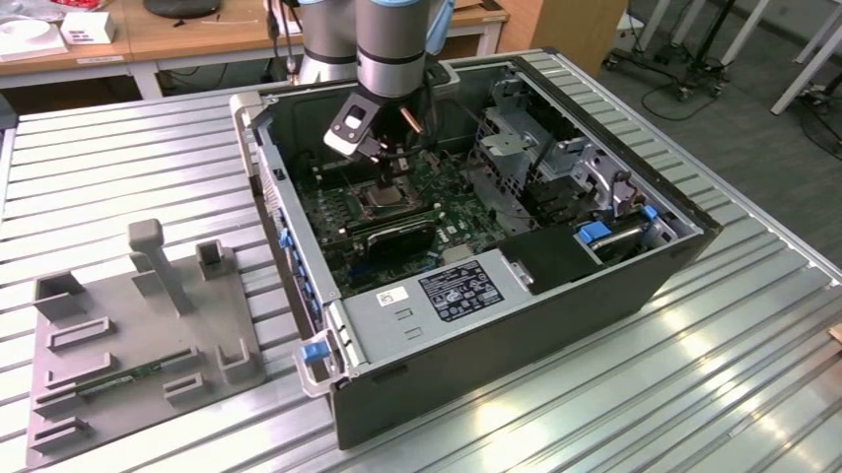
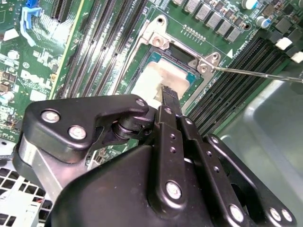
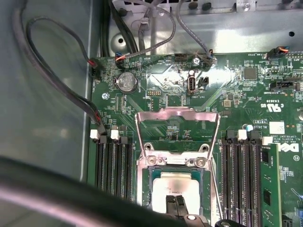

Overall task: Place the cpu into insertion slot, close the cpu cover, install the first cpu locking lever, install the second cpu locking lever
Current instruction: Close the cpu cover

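Note:
The cpu (image 3: pixel 182 183), a pale silvery square, lies flat in the insertion slot (image 3: pixel 143 182) on the green board; it also shows in the second wrist view, cpu (image 2: pixel 152 78). My gripper (image 3: pixel 175 204) is shut, its two black fingertips pressed together right at the cpu's face with nothing between them; in the second wrist view the gripper (image 2: pixel 168 92) points at the chip's edge. The cpu cover (image 3: pixel 177 114) stands swung open behind the slot. A thin locking lever (image 2: pixel 255 73) sticks out sideways, unlatched. In the exterior view the gripper (image 1: pixel 385 187) hangs over the slot (image 1: pixel 382 204).
Long black memory slots (image 3: pixel 113 165) flank the socket on both sides. Black cables (image 3: pixel 57 90) run along the case wall. The open computer case (image 1: pixel 526 325) encloses the board. A grey fixture plate (image 1: pixel 132 335) lies on the ribbed table at the exterior view's left.

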Controlling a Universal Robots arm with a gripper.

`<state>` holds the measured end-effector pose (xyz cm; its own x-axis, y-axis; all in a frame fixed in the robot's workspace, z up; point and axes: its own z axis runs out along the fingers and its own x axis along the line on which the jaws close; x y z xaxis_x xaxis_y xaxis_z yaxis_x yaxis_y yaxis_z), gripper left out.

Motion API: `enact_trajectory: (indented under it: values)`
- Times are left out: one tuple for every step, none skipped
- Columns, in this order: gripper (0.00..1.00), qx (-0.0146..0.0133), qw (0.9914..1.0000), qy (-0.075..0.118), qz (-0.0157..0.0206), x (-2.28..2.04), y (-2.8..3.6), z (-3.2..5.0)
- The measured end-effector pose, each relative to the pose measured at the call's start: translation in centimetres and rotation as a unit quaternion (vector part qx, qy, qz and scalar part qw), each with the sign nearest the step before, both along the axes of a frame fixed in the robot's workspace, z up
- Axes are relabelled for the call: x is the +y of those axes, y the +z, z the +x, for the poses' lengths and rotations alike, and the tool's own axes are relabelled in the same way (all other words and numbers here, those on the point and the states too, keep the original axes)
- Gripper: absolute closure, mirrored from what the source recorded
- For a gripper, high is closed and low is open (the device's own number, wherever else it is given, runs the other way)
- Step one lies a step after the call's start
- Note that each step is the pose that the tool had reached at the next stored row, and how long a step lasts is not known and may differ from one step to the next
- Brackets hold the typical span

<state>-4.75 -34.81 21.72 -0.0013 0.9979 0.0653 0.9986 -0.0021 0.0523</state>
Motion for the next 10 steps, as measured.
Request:
enact_trajectory:
  values:
    - [0.90,0.0000,1.00000,0.000,0.0000,0.00,0.11,0.00]
    - [0.90,0.0000,1.00000,0.000,0.0000,0.00,0.25,0.00]
    - [0.90,0.0000,1.00000,0.000,0.0000,0.00,0.38,0.00]
    - [0.90,0.0000,1.00000,0.000,0.0000,0.00,0.50,0.00]
    - [0.90,0.0000,1.00000,0.000,0.0001,0.00,0.62,0.00]
    - [0.90,0.0000,1.00000,0.000,0.0000,0.00,0.73,0.00]
    - [0.90,0.0000,1.00000,0.000,0.0000,0.00,0.82,0.00]
    - [0.90,0.0000,1.00000,0.000,0.0000,0.00,0.89,0.00]
    - [0.90,-0.0001,1.00000,0.000,0.0001,0.01,0.90,0.00]
    - [0.90,0.0000,1.00000,0.000,0.0000,0.00,0.92,0.00]
